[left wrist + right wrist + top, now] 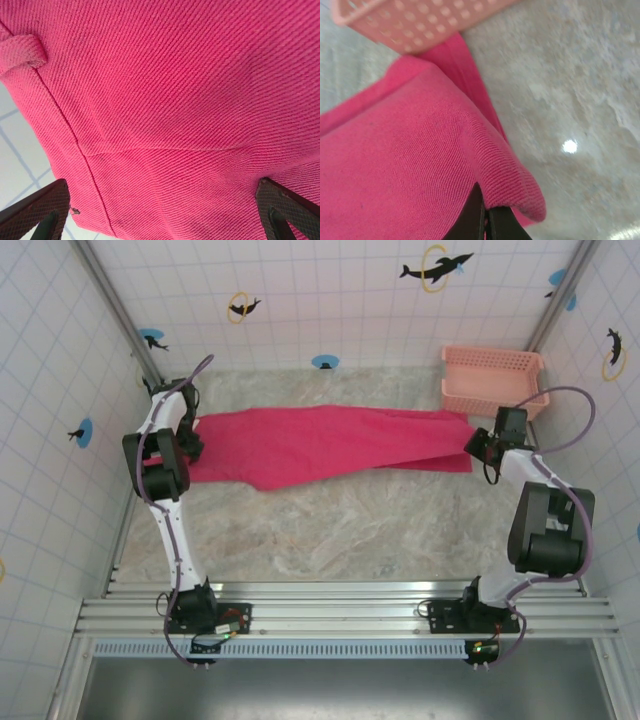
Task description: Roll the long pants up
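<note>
Two grippers: right gripper pinches the pants at 3 o'clock, left gripper gapes at 9. Cloth looks limp (grab hems).

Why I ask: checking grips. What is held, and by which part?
Right gripper pinches the pants by the leg-end edge; left gripper is open, holding nothing.
</note>
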Robot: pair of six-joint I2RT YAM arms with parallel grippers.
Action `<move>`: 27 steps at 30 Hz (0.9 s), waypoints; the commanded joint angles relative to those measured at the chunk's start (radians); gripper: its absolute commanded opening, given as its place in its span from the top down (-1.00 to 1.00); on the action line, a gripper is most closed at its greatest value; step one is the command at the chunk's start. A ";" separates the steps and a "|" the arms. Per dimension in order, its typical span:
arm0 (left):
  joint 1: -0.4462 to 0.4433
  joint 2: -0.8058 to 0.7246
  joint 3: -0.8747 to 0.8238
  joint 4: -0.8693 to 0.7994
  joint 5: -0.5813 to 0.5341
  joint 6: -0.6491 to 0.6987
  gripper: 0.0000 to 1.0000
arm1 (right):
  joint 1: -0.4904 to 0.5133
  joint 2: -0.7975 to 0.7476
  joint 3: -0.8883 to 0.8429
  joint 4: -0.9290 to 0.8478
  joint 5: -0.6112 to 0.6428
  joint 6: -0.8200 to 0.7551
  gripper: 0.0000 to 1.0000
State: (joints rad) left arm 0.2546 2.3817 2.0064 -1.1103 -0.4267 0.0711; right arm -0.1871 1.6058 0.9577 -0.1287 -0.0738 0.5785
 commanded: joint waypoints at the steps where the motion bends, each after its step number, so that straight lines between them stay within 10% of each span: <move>1: 0.036 0.031 -0.056 -0.003 -0.009 0.007 -0.94 | -0.020 0.003 -0.006 -0.093 0.110 -0.021 0.79; 3: 0.049 0.021 -0.061 0.000 -0.005 0.007 -0.95 | -0.027 -0.027 -0.041 -0.083 0.120 -0.024 0.25; 8: 0.061 -0.004 -0.069 0.006 0.010 0.005 -0.95 | -0.044 -0.106 -0.050 -0.120 0.145 -0.057 -0.22; 21: 0.059 -0.015 -0.073 0.012 0.052 0.004 -0.95 | -0.123 0.145 -0.131 0.117 -0.334 0.146 -0.34; 27: 0.057 -0.015 -0.079 0.013 0.057 0.005 -0.95 | -0.069 0.194 -0.181 0.228 -0.321 0.231 -0.37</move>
State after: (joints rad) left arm 0.3023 2.3524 1.9633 -1.0882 -0.4042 0.0719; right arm -0.2874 1.7428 0.8268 0.0986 -0.3611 0.7418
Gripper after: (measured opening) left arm 0.973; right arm 0.683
